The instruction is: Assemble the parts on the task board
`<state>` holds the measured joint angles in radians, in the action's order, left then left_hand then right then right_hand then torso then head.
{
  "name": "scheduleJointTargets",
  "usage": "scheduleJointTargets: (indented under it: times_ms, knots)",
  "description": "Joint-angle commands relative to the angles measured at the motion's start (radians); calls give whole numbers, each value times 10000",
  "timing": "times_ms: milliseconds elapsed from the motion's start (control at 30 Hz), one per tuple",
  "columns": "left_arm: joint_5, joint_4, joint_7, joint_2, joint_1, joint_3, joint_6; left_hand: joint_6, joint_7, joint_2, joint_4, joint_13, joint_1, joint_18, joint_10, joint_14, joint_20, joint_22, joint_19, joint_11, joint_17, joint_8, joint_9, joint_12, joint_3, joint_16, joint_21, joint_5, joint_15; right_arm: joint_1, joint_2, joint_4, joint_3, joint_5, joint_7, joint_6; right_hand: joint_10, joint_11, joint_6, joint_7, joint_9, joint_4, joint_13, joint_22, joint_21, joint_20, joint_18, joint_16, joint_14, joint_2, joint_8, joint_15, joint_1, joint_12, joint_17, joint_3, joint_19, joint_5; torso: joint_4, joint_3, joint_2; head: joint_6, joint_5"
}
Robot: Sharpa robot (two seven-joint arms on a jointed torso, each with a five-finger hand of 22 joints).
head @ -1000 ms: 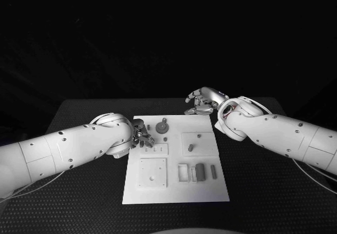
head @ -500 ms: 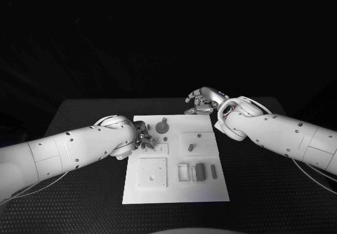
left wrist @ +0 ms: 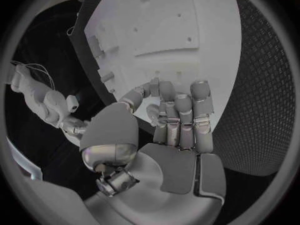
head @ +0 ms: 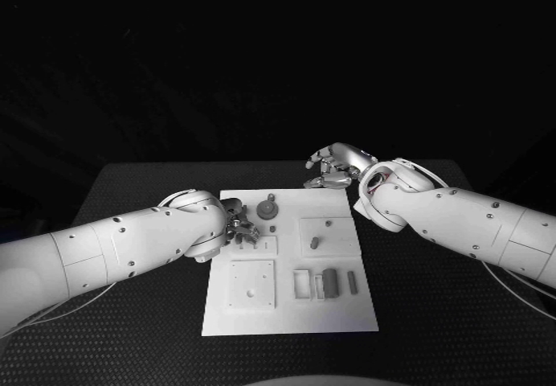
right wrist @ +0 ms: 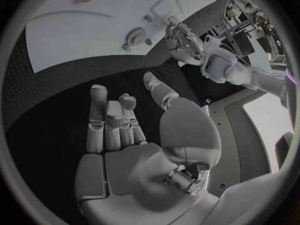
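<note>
The white task board (head: 290, 310) lies in the middle of the table, also in the left wrist view (left wrist: 187, 30) and the right wrist view (right wrist: 69, 30). Grey parts sit on it: a round piece (head: 267, 211) (right wrist: 134, 36) near the far edge, a peg (head: 315, 241), and bars (head: 332, 283) at the near right. My left hand (head: 238, 226) (left wrist: 178, 115) (right wrist: 181, 41) hovers over the board's far left area, thumb bent toward the fingertips. Whether it holds anything is hidden. My right hand (head: 333, 167) (right wrist: 122, 130) hangs past the board's far right corner, fingers loosely bent, thumb apart, holding nothing.
The black table (head: 440, 322) surrounds the board. A square raised block (head: 251, 283) and a square recess (head: 323, 237) mark the board. My right forearm (head: 451, 217) slants along the board's right side.
My left hand has shifted slightly right, further over the board's far left area. The right hand has stayed still.
</note>
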<state>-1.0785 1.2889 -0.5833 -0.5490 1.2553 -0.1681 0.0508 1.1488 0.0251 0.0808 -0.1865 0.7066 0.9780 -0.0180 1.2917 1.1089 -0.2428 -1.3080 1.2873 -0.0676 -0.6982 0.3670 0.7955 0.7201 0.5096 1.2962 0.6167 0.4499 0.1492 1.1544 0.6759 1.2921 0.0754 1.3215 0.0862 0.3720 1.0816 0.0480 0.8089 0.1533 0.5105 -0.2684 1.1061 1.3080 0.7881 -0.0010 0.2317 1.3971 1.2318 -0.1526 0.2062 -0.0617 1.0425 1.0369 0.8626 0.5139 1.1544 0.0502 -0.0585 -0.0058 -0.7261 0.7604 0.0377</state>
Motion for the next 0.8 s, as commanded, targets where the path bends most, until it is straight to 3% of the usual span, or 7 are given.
scheduleJointTargets:
  times_ms: [33,800]
  knots:
    - [-5,4,105,56,-17,-12,-63,161,9,-119,-886,-9,224,-266,-2,135,-227,-204,156,-94,11,34,22,54,968,58,37,57,249,-6,-6,14,4,11,-73,-25,-94,-3,8,93,-11,57,-12,158,-39,-54,301,-54,-81,-11,32,-9,-79,63,-15,-8,-14,-16,1,-1,3,1,1]
    - [-327,-73,148,104,-119,-82,-101,155,10,-123,-878,-12,216,-265,-11,131,-230,-200,151,-93,21,32,19,60,969,64,39,64,251,-6,16,40,4,11,-65,-44,-98,-3,5,93,-12,52,-23,159,-40,-56,301,-53,-79,-14,33,-9,-77,74,-16,-7,-12,-16,0,6,6,21,0]
